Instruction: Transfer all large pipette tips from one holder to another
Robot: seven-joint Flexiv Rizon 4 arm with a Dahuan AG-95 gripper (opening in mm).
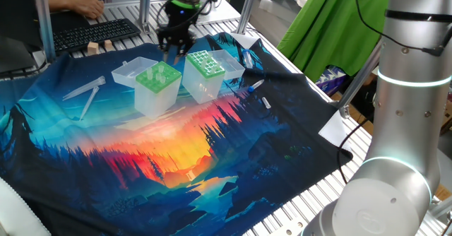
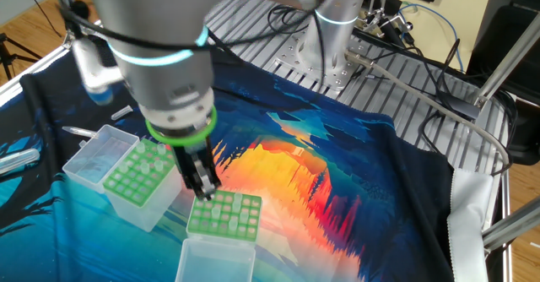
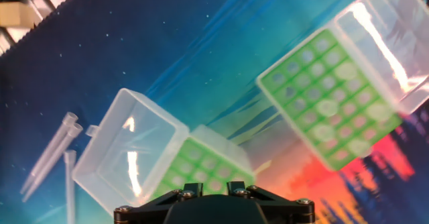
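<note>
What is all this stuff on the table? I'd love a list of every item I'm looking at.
Translucent plastic box with light-green holed-grid top plate: one, lid hinged open, on the cloth, directly under the gripper.
Translucent plastic box with darker green dotted-grid top plate: one, lid open, beside the first box.
Loose clear tapering pipette tips: about three, lying on the cloth near the first box's lid.
Printed cloth with a blue and orange forest sunset: one, covering the table.
Black keyboard: one, at the far edge, with a person's hand above it.
Small wooden blocks: two, tan, near the keyboard.
Green fabric: one, hanging beyond the table.
Silver robot arm: one.
Black two-finger gripper: one, pointing down; jaw opening unclear.
</note>
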